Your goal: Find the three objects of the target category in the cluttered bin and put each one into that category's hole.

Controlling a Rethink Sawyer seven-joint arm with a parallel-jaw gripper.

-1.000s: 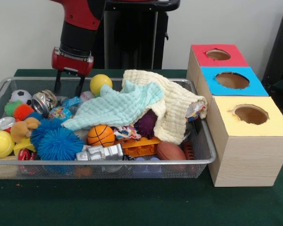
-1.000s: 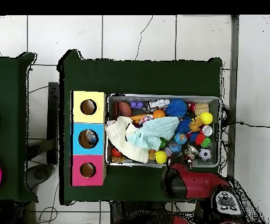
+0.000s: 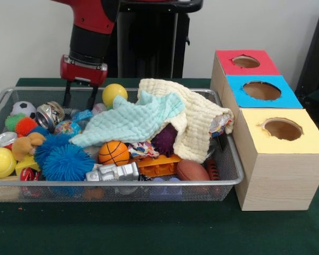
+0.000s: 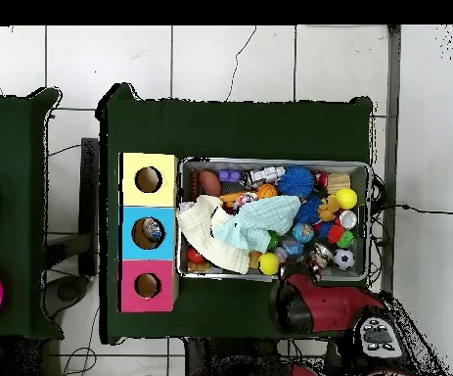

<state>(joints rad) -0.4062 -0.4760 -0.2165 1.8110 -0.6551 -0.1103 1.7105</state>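
The wire mesh bin point(image 3: 122, 183) is full of toys and shows in the overhead view too point(image 4: 269, 162). The gripper point(image 3: 80, 100) is open and empty, with its black fingers point(image 3: 67, 95) hanging over the bin's far left part. It is beside a yellow ball point(image 3: 113, 94) and just above a baseball point(image 3: 98, 108). The round hole in the blue top point(image 3: 261, 90) is in the middle box to the right of the bin. In the overhead view that hole point(image 4: 149, 232) shows something inside. There the red arm point(image 4: 308, 305) hides the gripper.
A mint cloth point(image 3: 130, 121) and a cream cloth point(image 3: 196, 125) cover the bin's middle and right. Around them lie a basketball point(image 3: 113, 152), a football point(image 3: 192, 170), a soccer ball point(image 3: 23, 109), blue spiky balls point(image 3: 66, 161) and a can point(image 3: 49, 114). Red-topped point(image 3: 245, 61) and yellow-topped point(image 3: 283, 129) boxes flank the blue one.
The gripper has shifted slightly to the picture's right in the front view, still open. Nothing in the bin has moved.
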